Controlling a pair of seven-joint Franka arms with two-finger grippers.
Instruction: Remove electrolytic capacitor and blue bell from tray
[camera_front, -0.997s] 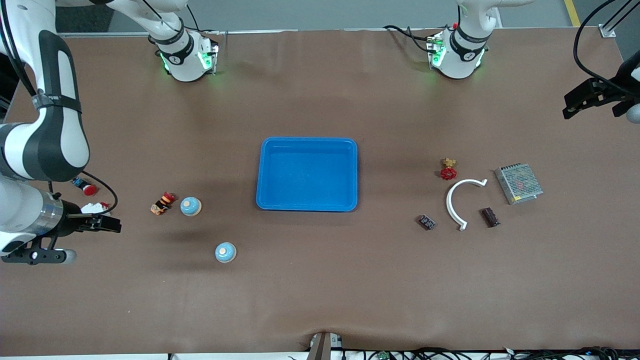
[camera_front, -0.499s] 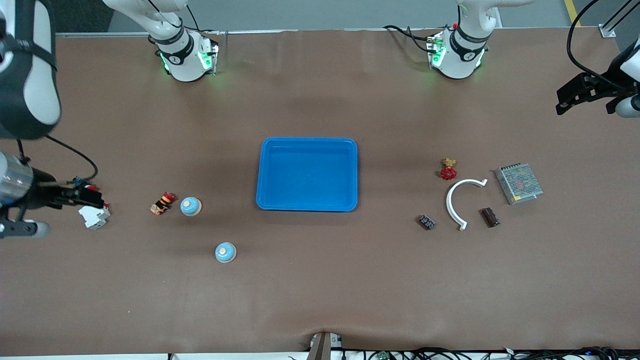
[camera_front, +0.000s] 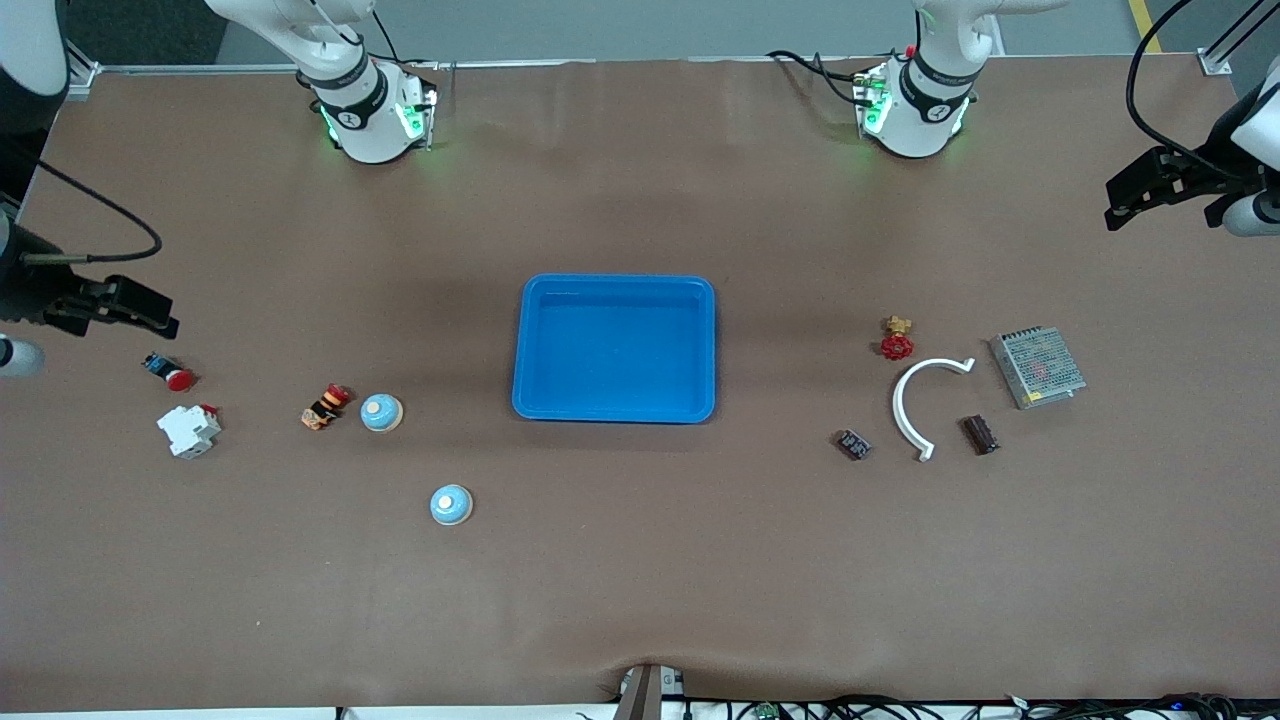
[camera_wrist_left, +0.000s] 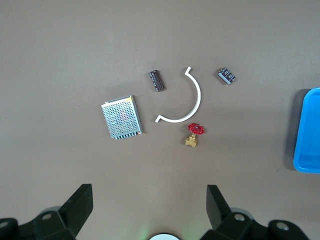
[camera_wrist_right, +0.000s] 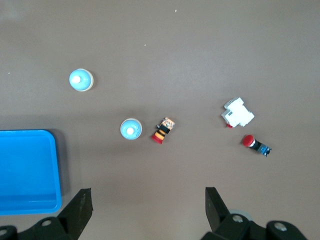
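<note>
Since a second ago your right gripper (camera_front: 150, 312) has lifted away from the white breaker (camera_front: 189, 431) toward the base edge; left gripper (camera_front: 1135, 195) drifted slightly too.

Right gripper hangs wide and empty over the right arm's end, above the red pushbutton (camera_front: 168, 373). Two bells: one (camera_front: 381, 412) beside the striped part (camera_front: 326, 406), one (camera_front: 451, 504) nearer the front edge. Blue tray (camera_front: 614, 410) sits mid-table. Capacitor (camera_front: 981, 434) lies beside the white arc (camera_front: 918, 402), near the left arm's end. Left gripper hangs wide, empty, over that end's edge.
</note>
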